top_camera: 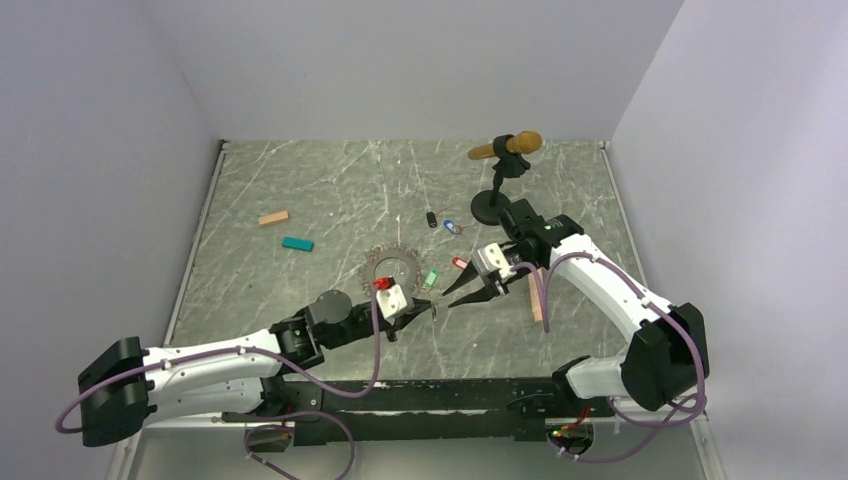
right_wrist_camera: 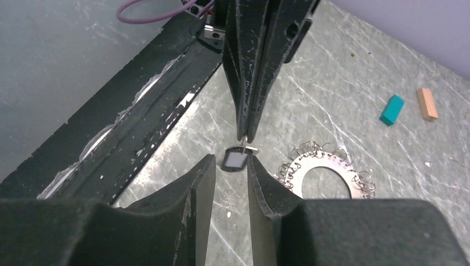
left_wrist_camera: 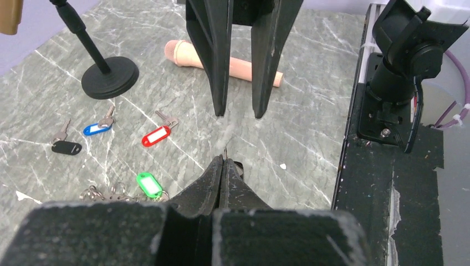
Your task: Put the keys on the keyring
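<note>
Your left gripper (left_wrist_camera: 223, 162) is clenched on a key (right_wrist_camera: 235, 159). Its tag sits at the mouth of your right gripper (top_camera: 449, 299), whose fingers are parted and grasp nothing. In the top view the keyring (top_camera: 392, 266) lies flat at 10 o'clock from the held key. The green key (left_wrist_camera: 148, 183), red key (left_wrist_camera: 156, 136), blue key (left_wrist_camera: 97, 128) and black key (left_wrist_camera: 66, 147) lie loose at 12 to 1 o'clock.
</note>
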### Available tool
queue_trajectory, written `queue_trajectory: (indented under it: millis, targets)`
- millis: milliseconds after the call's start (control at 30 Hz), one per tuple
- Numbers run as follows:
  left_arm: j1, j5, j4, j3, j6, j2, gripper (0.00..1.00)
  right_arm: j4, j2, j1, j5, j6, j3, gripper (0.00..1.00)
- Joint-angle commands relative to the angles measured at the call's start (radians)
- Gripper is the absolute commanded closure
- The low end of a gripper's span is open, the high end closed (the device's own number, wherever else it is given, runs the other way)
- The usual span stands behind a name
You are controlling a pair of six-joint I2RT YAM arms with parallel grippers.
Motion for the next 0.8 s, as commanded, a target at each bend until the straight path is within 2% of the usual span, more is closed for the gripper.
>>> queue_trajectory:
  millis: [0,200,333,533,767]
  targets:
    - [0.001,-0.034,0.243,-0.075,-0.089,-0.047,1.00,0.049,-0.013,-0.034,-0.130,0.056,-0.011,0.68]
    - [0.001,-0.044,0.544,-0.179,-0.160,-0.018,1.00,0.183,-0.011,-0.037,-0.185,0.230,-0.044,0.68]
    - [0.001,-0.033,0.674,-0.188,-0.157,0.038,1.00,0.247,0.005,-0.036,-0.225,0.304,-0.053,0.68]
    - [0.001,-0.010,0.721,-0.168,-0.150,0.091,1.00,0.333,0.006,-0.035,-0.229,0.404,-0.074,0.70]
    - [0.001,-0.010,0.736,-0.168,-0.154,0.110,1.00,0.344,0.007,-0.034,-0.241,0.422,-0.078,0.72]
